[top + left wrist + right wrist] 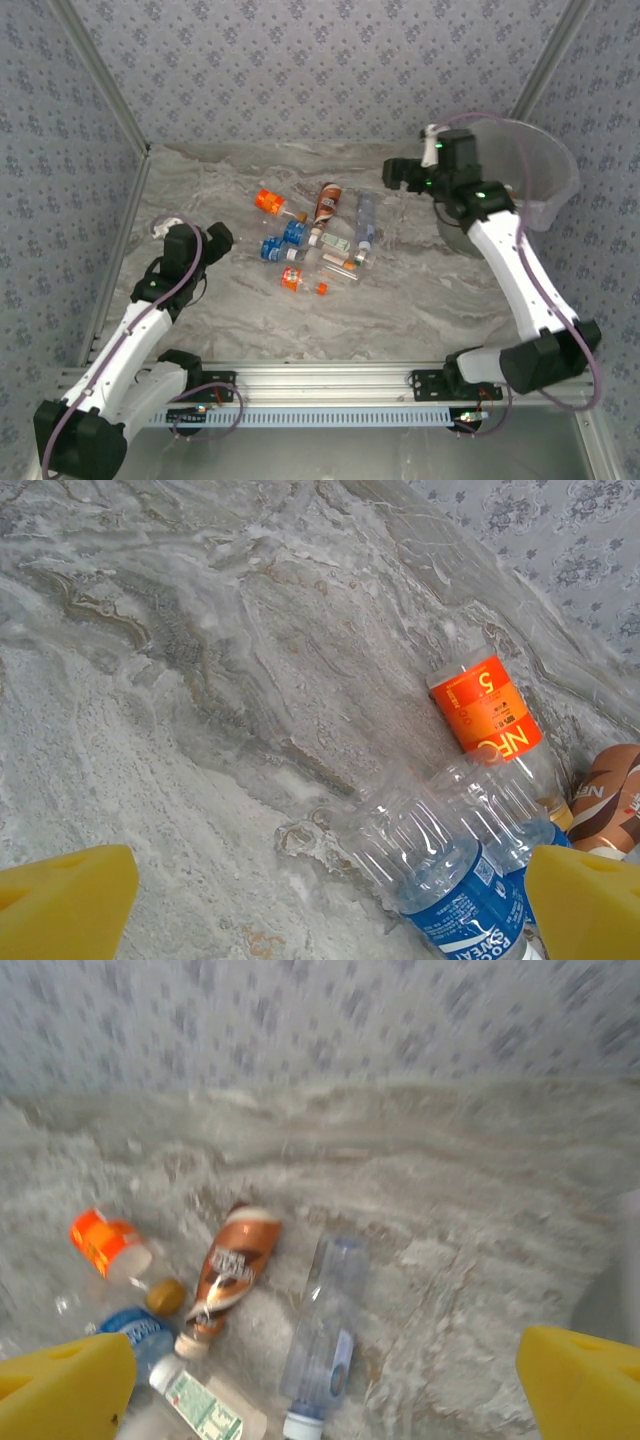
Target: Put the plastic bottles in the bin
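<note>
Several plastic bottles lie in a loose cluster mid-table: an orange-labelled one point(268, 201), a brown one point(327, 203), a clear one with a white cap point(365, 222) and blue-labelled ones point(272, 248). My left gripper point(222, 238) hovers open just left of the cluster. In its wrist view a blue-labelled bottle point(450, 880) lies near the right finger point(585, 900), with the orange-labelled bottle point(490, 715) beyond. My right gripper point(398, 173) is open and empty, raised beside the bin point(555, 175), left of its rim. Below it lie the brown bottle point(230, 1270) and the clear bottle point(325, 1340).
Patterned walls close the table at the back and both sides. A small white bracket sits on my left gripper. An aluminium rail point(330, 380) runs along the near edge. Bare marble lies between the cluster and the bin.
</note>
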Motion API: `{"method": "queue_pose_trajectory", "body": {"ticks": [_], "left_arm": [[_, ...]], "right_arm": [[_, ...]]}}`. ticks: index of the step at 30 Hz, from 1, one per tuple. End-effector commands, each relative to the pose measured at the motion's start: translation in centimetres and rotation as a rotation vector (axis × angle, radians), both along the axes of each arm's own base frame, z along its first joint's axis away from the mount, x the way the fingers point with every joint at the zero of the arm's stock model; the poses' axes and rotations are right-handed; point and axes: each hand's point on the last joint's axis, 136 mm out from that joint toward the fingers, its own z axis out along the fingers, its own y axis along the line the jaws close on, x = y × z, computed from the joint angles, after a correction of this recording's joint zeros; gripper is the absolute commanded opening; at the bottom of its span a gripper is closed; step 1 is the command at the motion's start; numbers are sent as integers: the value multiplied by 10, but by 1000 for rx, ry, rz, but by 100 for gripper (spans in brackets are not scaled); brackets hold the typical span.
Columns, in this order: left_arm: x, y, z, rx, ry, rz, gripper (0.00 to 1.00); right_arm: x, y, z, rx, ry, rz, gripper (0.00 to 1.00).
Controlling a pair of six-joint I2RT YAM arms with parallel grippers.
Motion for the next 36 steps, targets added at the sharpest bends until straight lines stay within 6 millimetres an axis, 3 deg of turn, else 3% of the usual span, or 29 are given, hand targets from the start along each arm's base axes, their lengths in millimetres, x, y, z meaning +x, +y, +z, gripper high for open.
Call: {"method": "queue_pose_trajectory", "body": {"ticks": [1,6,12,17,22,30,33,36], "left_arm": [[5,-1,7,-25,-32,9,99],[2,2,3,-27,-23,23,99],[0,0,3,-19,-7,7,99],[-2,2,3,-10,7,7,99],[-3,1,2,-11,13,7,99],[-1,-2,1,-15,36,-11,100],[2,-7,3,-24,44,-32,100],[5,-9,3,-26,59,-36,100]], "right_arm": [[14,16,-42,-160,64,-19,100],[40,30,-106,-244,246,-115,100],[65,44,-166,-233,371,-146,99],[75,48,-207,-249,462,-138,92],[75,51,-239,-210,542,-121,79],[66,51,-286,-202,630,-124,73],[65,49,-291,-208,637,-137,72],[65,46,-283,-212,610,-145,67]]}}
